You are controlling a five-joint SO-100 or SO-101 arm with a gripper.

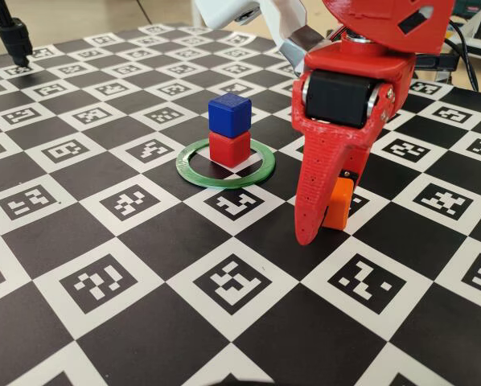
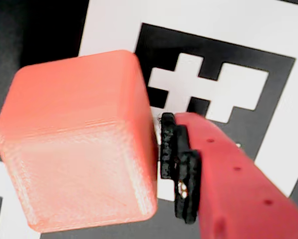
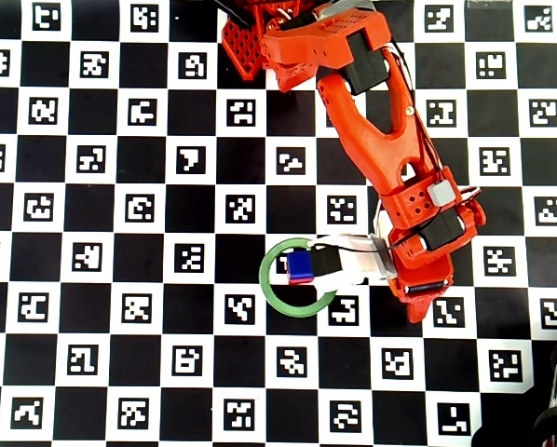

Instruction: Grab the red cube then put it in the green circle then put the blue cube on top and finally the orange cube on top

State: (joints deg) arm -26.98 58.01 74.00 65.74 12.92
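Note:
The red cube (image 1: 229,148) sits inside the green circle (image 1: 194,171), and the blue cube (image 1: 228,114) is stacked on top of it. The orange cube (image 1: 339,201) rests on the board to the right of the ring. My gripper (image 1: 327,219) is lowered around it, with the red finger (image 1: 314,193) in front of the cube. In the wrist view the orange cube (image 2: 79,144) fills the left side. The padded finger (image 2: 223,174) stands just off its right face with a thin gap; the other jaw is hidden. From overhead the blue cube (image 3: 301,266) and the ring (image 3: 277,296) show, and the arm hides the orange cube.
The board (image 1: 104,281) is a black-and-white checker mat with printed markers. A black stand (image 1: 14,36) rises at the far left corner. Cables (image 1: 468,56) hang at the far right. The arm's white camera block (image 3: 353,264) overhangs the ring's right side in the overhead view.

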